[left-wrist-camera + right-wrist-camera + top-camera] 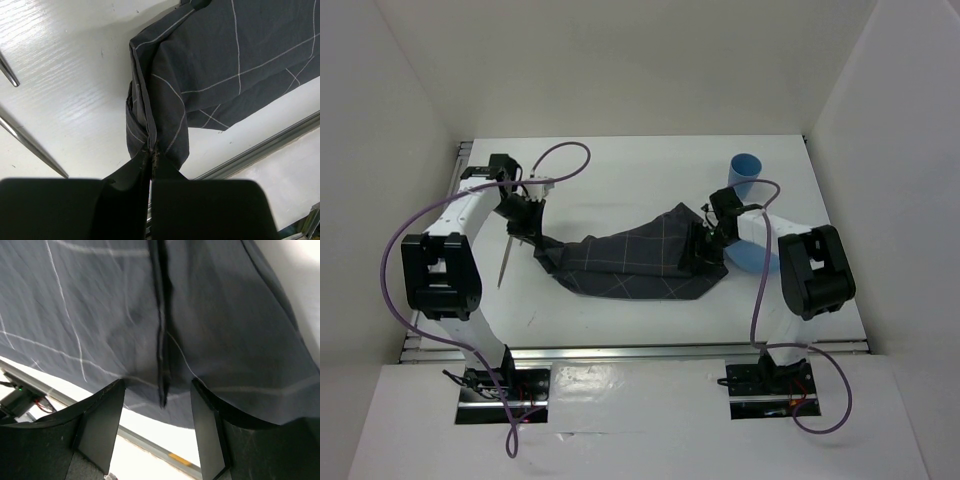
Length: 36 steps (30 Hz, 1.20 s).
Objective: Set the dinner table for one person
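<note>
The dinner table [640, 170] is a white top with metal rails. A dark grey checked cloth [630, 262] lies crumpled across its middle. My left gripper [527, 236] is shut on the cloth's left corner; in the left wrist view the gripper [151, 147] pinches a bunched fold of the cloth [225, 60]. My right gripper [705, 245] hangs over the cloth's right end. In the right wrist view this gripper [157, 385] is open, and a ridge of the cloth [100, 315] runs between the fingers without touching either one.
A blue cup [747, 167] stands at the back right. A light blue plate [748, 258] lies partly under the right arm. A metal utensil [507, 262] lies left of the cloth, and two metal handles [35, 147] show in the left wrist view. The front rail [270, 145] is close.
</note>
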Available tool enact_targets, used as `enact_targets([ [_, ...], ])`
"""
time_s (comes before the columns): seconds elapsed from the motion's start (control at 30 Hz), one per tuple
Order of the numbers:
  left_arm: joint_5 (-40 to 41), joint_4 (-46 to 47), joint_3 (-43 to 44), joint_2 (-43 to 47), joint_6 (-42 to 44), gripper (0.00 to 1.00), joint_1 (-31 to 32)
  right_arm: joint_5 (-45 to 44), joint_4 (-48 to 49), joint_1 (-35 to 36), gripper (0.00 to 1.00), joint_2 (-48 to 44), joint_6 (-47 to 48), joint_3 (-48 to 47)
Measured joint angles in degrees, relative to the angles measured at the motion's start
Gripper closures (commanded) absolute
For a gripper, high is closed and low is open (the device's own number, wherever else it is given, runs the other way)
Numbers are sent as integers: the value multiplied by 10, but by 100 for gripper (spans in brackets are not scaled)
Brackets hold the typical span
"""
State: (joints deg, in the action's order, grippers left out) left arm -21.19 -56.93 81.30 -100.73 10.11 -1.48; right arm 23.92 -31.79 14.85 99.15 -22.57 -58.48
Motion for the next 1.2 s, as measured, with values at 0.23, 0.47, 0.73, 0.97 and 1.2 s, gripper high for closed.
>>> enact_targets([
  [0.23,7,2,-3,8,0,100,0,32,35,0,53,24,-15,0],
  [0.47,13,3,-4,18,0,100,-1,52,41,0,100,27,-15,0],
  [0.73,19,-16,29,12,0,100,-5,50,-1,-3,100,35,-3,-79],
  [0.97,-11,-64,409,-161,-56,100,-19,97,-98,-47,100,300,38,-649],
  [1.2,30,33,475,-111,-96,100,-26,176,-1,-123,100,258,-5,-719],
])
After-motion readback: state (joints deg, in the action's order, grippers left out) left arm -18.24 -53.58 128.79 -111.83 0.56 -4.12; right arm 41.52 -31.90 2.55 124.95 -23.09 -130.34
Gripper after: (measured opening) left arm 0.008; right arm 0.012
